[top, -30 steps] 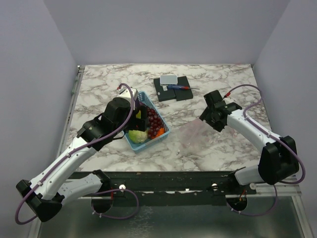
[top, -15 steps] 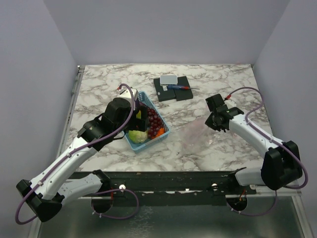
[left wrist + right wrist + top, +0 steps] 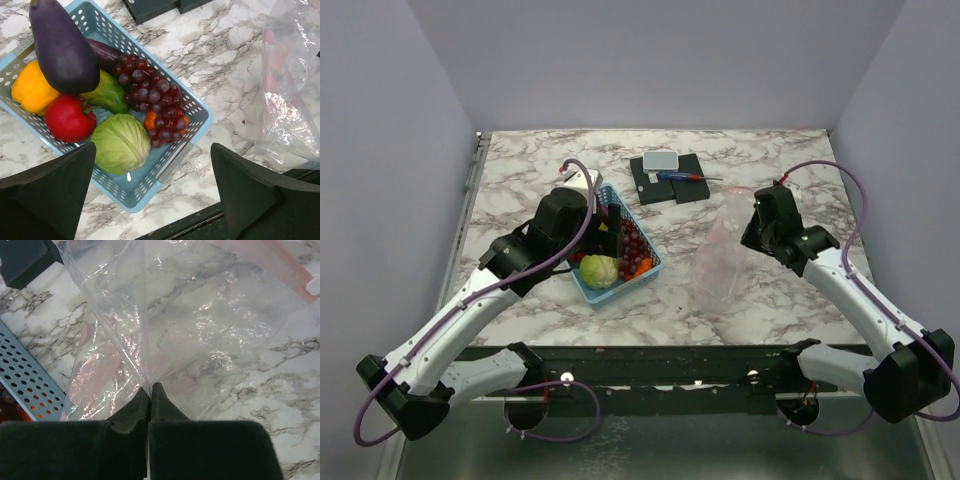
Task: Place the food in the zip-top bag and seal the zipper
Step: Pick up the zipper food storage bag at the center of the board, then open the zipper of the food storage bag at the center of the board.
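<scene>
Marble table [image 3: 520, 170]: right gripper [image 3: 150, 387] pinches the zip-top bag [image 3: 200, 325] right of the basket [image 3: 135, 195]; left gripper [image 3: 152, 145] gapes wide above it.

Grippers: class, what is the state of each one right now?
Left gripper: open, holding nothing.
Right gripper: shut on the bag.

A light-blue perforated plastic basket [image 3: 132, 192] sat on a marble table [image 3: 520, 170]; beyond the basket lay black boxes [image 3: 685, 190] topped by a small grey pad [image 3: 661, 160].
</scene>
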Tool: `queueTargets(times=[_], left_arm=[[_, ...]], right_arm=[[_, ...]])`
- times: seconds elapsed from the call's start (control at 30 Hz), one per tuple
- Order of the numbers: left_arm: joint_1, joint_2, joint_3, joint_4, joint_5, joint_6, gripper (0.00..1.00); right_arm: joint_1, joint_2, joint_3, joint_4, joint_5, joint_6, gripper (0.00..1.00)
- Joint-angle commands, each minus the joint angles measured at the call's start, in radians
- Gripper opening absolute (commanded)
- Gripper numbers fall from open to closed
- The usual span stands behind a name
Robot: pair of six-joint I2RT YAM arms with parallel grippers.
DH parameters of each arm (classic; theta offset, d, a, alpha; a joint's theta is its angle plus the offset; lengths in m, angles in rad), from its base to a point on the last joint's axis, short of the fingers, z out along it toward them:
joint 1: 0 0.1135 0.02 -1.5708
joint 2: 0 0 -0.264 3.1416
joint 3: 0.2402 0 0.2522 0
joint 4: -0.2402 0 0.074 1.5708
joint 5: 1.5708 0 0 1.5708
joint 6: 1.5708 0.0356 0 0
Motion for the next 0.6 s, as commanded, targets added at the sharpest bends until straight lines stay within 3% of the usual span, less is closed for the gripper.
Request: queueTargets(times=[0.0, 0.3, 0.47, 0.57], left_arm=[[0.0, 0.031, 0.062, -0.016, -0.02, -0.027, 0.99], [0.0, 0.068, 0.149, -0.04, -0.036, -0.044, 0.99], [0.01, 0.08, 0.187, -0.06, -0.052, -0.027, 0.99], [0.033, 0.081, 0.197, -0.077, -0.052, -0.015, 0.99]], right_arm=[[-0.003, -0.044, 0.04, 0.062, -0.08, -0.171, 0.01], [-0.004, -0.119, 0.049, 0.174, -0.286, -0.438, 0.01], [0.002, -0.183, 0.027, 0.277, -0.619, -0.551, 0.01], [0.049, -0.193, 0.041, 0.259, -0.702, -0.621, 0.01]])
